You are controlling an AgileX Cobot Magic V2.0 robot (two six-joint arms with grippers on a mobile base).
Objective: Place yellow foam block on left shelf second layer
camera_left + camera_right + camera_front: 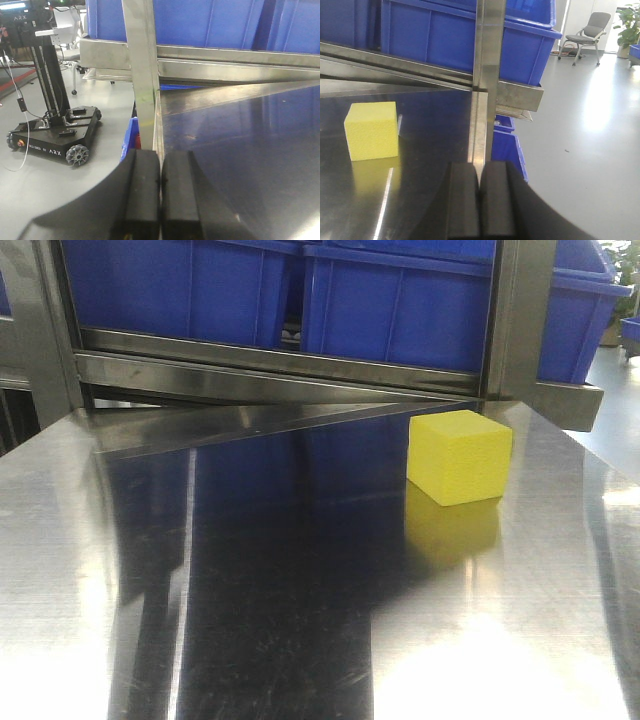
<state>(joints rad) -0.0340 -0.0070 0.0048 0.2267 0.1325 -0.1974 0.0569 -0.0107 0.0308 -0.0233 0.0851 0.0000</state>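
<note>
Before the blue bins (pixel 400 300), yellow foam block (pixel 460 457) on the counter (pixel 250 620), left gripper (pixel 160 167) and right gripper (pixel 480 175) closed and empty, seen only in their wrist views

Glossy grey floor (pixel 580 150), office chair (pixel 587 36), potted plant (pixel 630 17)

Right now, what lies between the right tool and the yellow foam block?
Nothing: bare steel tabletop separates right tool and yellow foam block, per right wrist view.
</note>
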